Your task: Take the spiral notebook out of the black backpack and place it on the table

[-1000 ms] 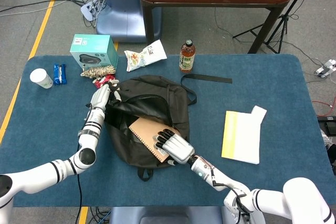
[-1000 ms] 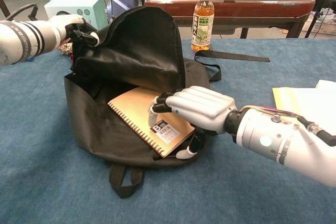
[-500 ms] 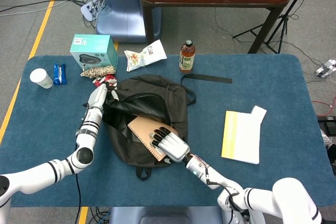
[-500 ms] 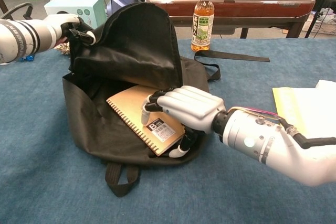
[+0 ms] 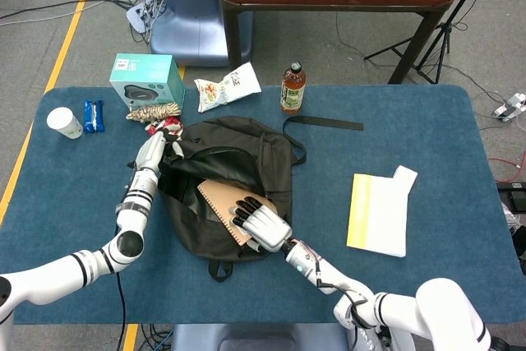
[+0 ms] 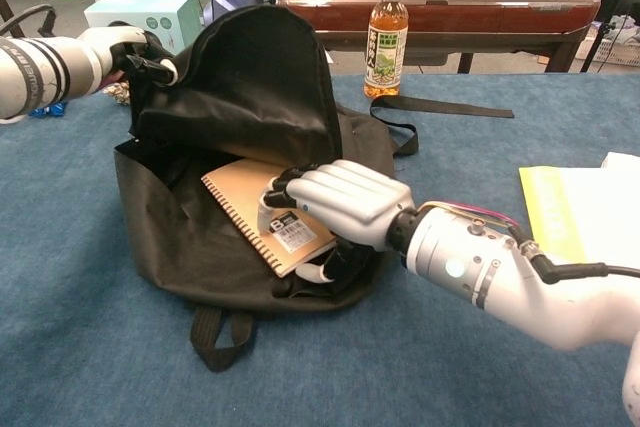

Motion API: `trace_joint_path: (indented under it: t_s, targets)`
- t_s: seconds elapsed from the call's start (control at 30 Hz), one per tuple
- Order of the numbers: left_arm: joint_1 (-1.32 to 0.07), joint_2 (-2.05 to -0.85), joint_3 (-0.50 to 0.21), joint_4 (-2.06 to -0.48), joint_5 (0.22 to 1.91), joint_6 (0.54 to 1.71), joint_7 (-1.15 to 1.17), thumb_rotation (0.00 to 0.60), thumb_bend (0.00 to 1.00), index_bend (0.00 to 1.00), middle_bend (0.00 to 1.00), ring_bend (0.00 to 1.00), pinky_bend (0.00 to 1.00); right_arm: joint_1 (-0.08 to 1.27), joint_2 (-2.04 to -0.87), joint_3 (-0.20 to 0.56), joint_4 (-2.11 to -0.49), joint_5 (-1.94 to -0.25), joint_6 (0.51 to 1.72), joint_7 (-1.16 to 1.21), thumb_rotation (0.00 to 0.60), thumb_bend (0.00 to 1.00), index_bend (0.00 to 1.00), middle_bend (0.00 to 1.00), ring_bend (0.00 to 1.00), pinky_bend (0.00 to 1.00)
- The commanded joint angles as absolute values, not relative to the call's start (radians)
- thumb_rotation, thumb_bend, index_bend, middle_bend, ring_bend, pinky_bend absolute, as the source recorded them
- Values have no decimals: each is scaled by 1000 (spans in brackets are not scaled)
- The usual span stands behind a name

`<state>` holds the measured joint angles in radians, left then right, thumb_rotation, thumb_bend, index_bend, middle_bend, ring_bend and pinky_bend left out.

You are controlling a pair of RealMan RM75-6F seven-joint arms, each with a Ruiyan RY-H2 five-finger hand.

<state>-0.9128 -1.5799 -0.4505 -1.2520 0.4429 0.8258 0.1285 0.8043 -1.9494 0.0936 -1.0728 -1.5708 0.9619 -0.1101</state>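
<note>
The black backpack (image 5: 246, 154) (image 6: 260, 97) lies open on the blue table, its flap lifted. A tan spiral notebook (image 5: 220, 201) (image 6: 250, 202) sticks out of its mouth, spiral edge to the left. My right hand (image 5: 261, 223) (image 6: 335, 205) grips the notebook's near corner, fingers over the cover by its barcode label and thumb underneath. My left hand (image 5: 154, 152) (image 6: 130, 47) holds the top edge of the backpack's flap up at the bag's left side.
A bottle of tea (image 5: 292, 88) (image 6: 386, 42) stands behind the bag beside a loose black strap (image 5: 325, 123). A yellow and white booklet (image 5: 380, 213) lies to the right. A teal box (image 5: 148, 80), snack bag (image 5: 227, 86) and paper cup (image 5: 64, 122) sit at the back left.
My right hand and the notebook it grips have slid left and slightly back toward the bag's mouth. The backpack shifted a little left. The left hand still holds the flap.
</note>
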Motion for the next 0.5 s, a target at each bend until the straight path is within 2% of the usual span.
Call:
trace_joint_path:
  t_s: [0.03,0.3,0.5]
  targets:
    - [-912,-1578,-451,-1254,443,825,126,600,736,738,156,28,57,810,-1958,95,-1061,-1576,970,-109,600,339,319,215,110,148]
    - [-910,-1569,-455,-1260,439,822,117,600,736,737,156,28,57,822,-1985,103,-1016,-1593,1014,-117,600,424,330,261,134,148]
    - [-909,-1565,-459,-1260,433,818,108,600,735,735,156,28,57,823,-2003,117,-985,-1601,1064,-112,600,482,512,331,179,148]
